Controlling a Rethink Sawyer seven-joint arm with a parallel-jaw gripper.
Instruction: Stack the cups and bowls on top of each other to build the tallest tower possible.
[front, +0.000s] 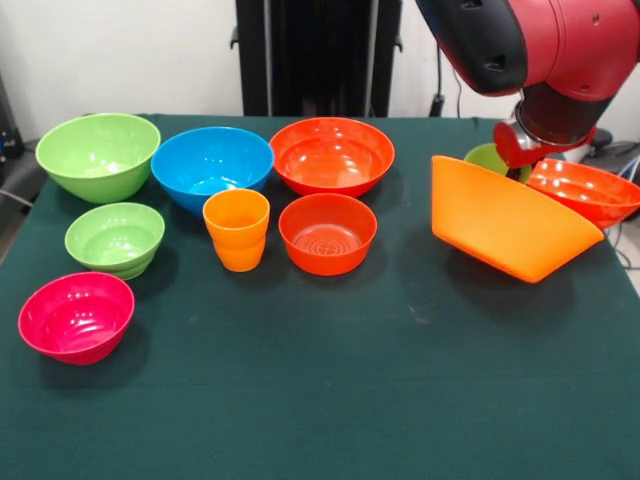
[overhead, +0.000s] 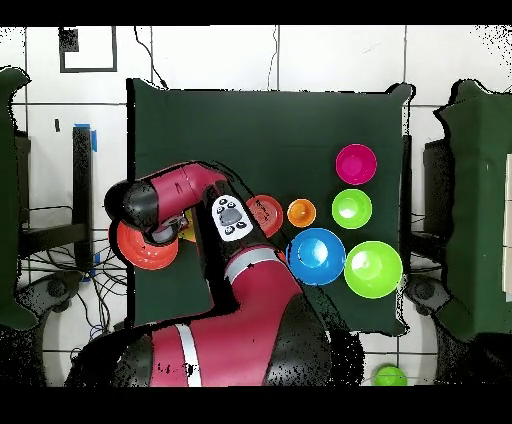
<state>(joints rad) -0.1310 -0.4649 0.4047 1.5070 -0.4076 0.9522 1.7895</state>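
bowls (front: 212, 165) plain, unlabelled; largest orange bowl (front: 505, 222) tilted

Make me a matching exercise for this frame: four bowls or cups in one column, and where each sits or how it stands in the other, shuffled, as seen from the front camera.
Things:
1. pink bowl
2. orange cup
3. largest orange bowl
4. blue bowl

Places or states:
A. held tilted in the gripper at the table's right, under the arm
B. back row, between the large green bowl and a red-orange bowl
C. nearest the camera, at the table's left
D. upright, just left of the small red-orange bowl

Pairs: 1-C, 2-D, 3-A, 4-B
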